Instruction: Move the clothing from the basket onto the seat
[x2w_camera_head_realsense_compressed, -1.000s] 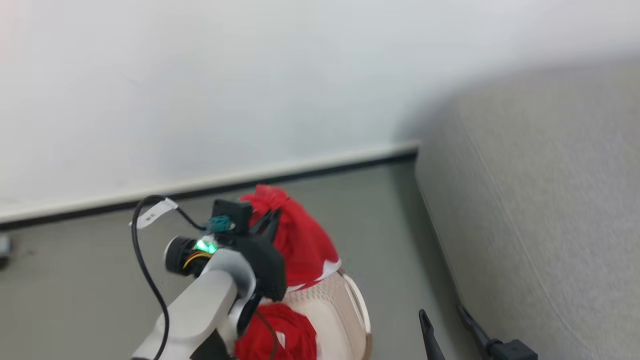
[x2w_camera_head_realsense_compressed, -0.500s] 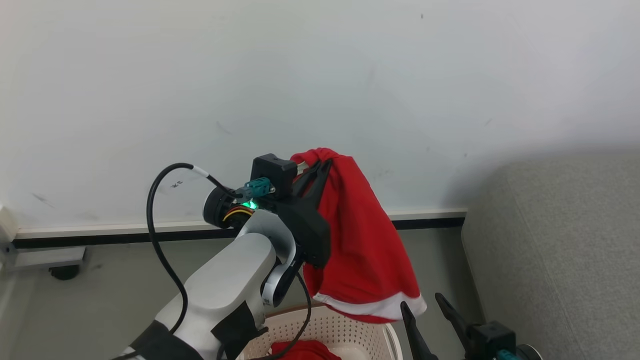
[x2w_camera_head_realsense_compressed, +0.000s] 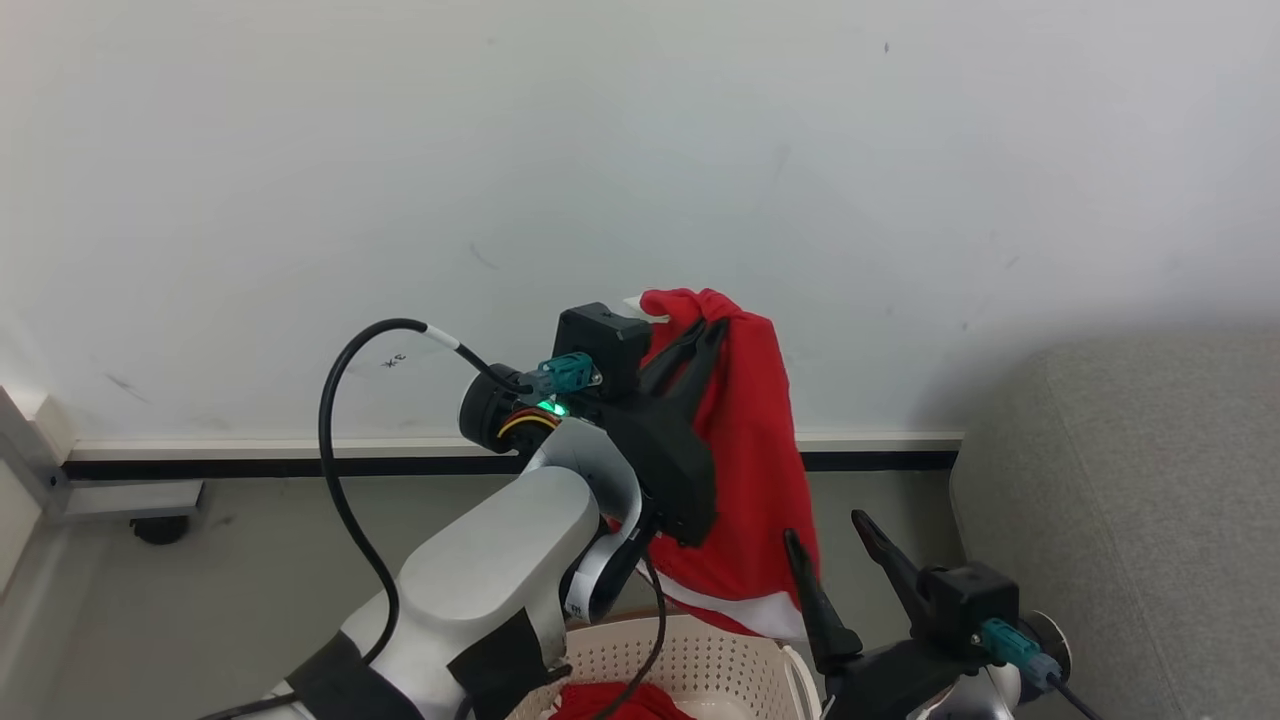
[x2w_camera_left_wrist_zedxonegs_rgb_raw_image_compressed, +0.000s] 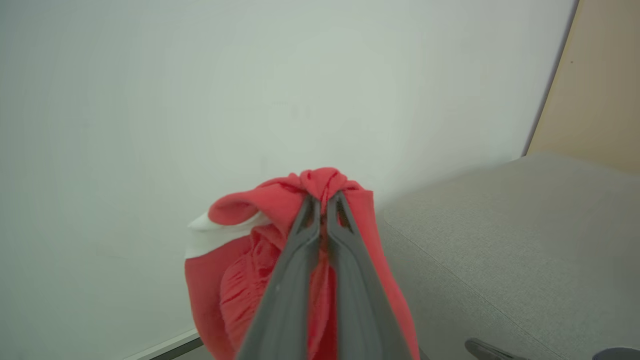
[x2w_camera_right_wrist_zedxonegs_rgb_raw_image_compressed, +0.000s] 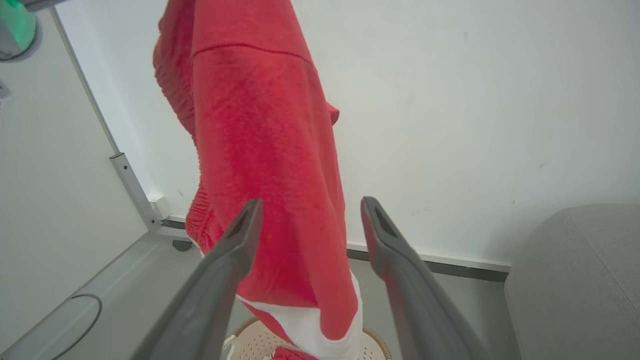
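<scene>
Left gripper (x2w_camera_left_wrist_zedxonegs_rgb_raw_image_compressed: 324, 202): fingers clamped together on a bunched fold at the top of the red garment (x2w_camera_head_realsense_compressed: 750, 450).
Right gripper (x2w_camera_head_realsense_compressed: 825, 530): fingers spread wide, holding nothing; the garment hangs before them, contact not determinable.
Garment: hangs lengthwise above the basket (x2w_camera_head_realsense_compressed: 700, 650), white hem lowest; the high hold is judged to keep it clear of the rim.
Basket: more red clothing (x2w_camera_head_realsense_compressed: 620, 700) inside.
Seat (x2w_camera_head_realsense_compressed: 1120, 500): to the right, judged the destination.

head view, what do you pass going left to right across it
grey bracket → black cable → left gripper → clothing → right gripper → seat
</scene>
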